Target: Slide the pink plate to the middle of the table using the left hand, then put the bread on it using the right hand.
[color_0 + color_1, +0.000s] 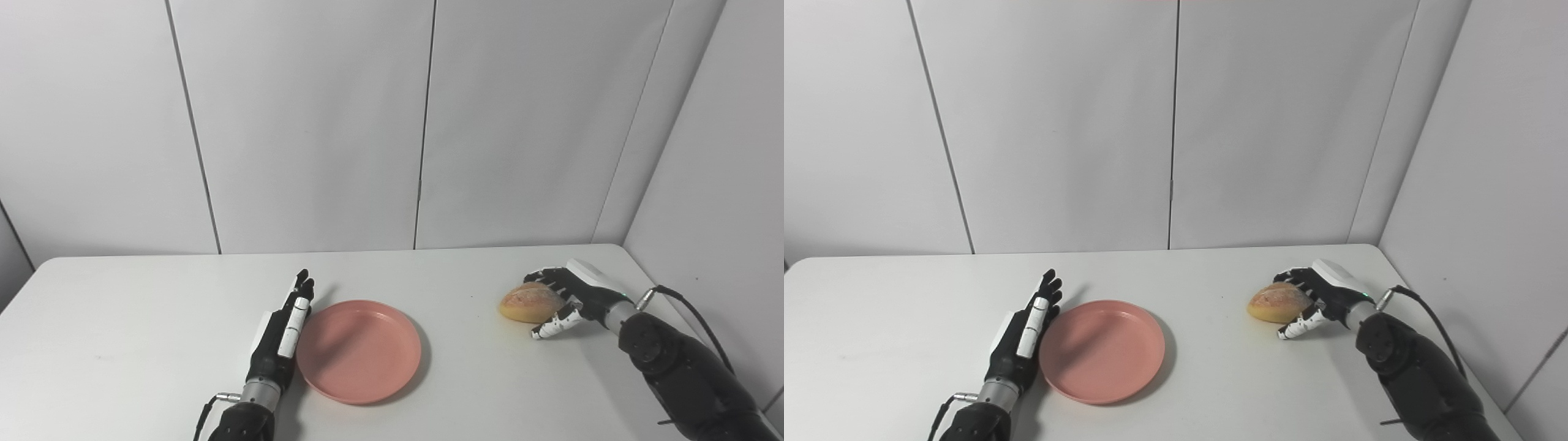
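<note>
The pink plate (358, 350) lies flat on the white table, near its middle and toward the front. My left hand (283, 334) lies along the plate's left rim with its fingers straight and together, touching or nearly touching the rim and holding nothing. The bread (529, 302), a golden roll, rests on the table at the right. My right hand (566, 297) is wrapped round it from the right: fingers curl over its top and back, and the thumb lies against its front lower edge.
The white table (135, 343) has rounded far corners and ends at grey wall panels behind. A side wall stands close on the right. A black cable (692, 309) loops up from my right forearm.
</note>
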